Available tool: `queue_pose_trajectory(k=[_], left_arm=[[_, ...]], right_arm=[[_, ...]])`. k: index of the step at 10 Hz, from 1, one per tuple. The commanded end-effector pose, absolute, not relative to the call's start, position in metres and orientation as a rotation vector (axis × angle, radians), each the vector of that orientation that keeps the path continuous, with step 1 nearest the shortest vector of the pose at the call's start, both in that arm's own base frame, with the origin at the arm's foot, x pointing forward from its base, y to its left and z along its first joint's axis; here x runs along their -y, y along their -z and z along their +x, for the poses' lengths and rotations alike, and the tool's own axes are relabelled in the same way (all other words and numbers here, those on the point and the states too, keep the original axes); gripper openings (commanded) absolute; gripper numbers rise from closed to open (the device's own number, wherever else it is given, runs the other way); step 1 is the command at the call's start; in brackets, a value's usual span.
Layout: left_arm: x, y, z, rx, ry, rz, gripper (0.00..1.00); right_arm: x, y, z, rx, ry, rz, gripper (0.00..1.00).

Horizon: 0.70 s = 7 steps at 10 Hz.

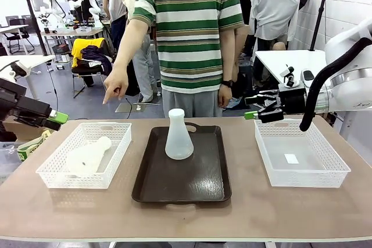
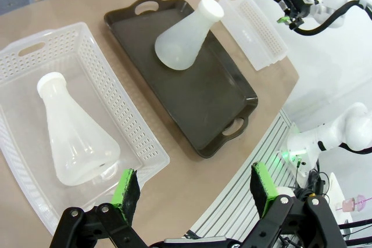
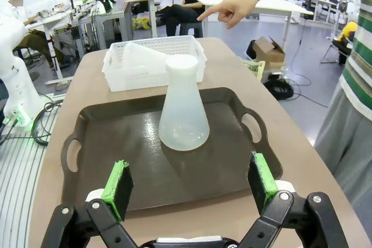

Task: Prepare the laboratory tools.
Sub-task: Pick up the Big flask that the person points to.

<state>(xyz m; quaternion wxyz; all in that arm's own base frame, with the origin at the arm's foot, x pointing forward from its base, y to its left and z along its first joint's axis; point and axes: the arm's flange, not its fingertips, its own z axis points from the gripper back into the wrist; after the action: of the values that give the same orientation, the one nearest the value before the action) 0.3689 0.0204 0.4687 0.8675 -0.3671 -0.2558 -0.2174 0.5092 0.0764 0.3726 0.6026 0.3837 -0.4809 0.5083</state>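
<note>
The tabletop (image 1: 290,213) is tan wood-grain with rounded corners. Beyond its far edge lies a smooth grey floor (image 1: 75,100), evenly lit with no hard shadows. Past the far left corner stand white tables (image 1: 23,61) and a black chair (image 1: 87,69) draped with yellow and dark clothing. Past the far right corner are another white table (image 1: 279,59), a black tripod pole (image 1: 319,13) and a white brick wall (image 1: 349,4). In the right wrist view a cardboard box (image 3: 268,50) sits on the floor off the far left corner, and a pale ribbed floor panel (image 3: 17,184) runs along the near edge.
</note>
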Motion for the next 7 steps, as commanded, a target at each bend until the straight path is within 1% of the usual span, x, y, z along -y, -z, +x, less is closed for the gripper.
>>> queue_pose_trajectory(k=[1,2,4,6,7], left_arm=[[0.002,-0.484,0.382,0.549,0.418,-0.592,1.00],[0.023,-0.495,0.398,0.540,0.413,-0.475,1.00],[0.062,-0.504,0.434,0.482,0.384,-0.304,1.00],[0.095,-0.491,0.484,0.335,0.344,-0.146,1.00],[0.102,-0.483,0.501,0.266,0.333,-0.105,1.00]], right_arm=[[-0.075,-0.373,0.509,1.103,-1.177,0.882,1.00],[-0.075,-0.373,0.509,1.103,-1.177,0.882,1.00],[-0.075,-0.373,0.509,1.103,-1.177,0.882,1.00],[-0.075,-0.373,0.509,1.103,-1.177,0.882,1.00],[-0.075,-0.373,0.509,1.103,-1.177,0.882,1.00]])
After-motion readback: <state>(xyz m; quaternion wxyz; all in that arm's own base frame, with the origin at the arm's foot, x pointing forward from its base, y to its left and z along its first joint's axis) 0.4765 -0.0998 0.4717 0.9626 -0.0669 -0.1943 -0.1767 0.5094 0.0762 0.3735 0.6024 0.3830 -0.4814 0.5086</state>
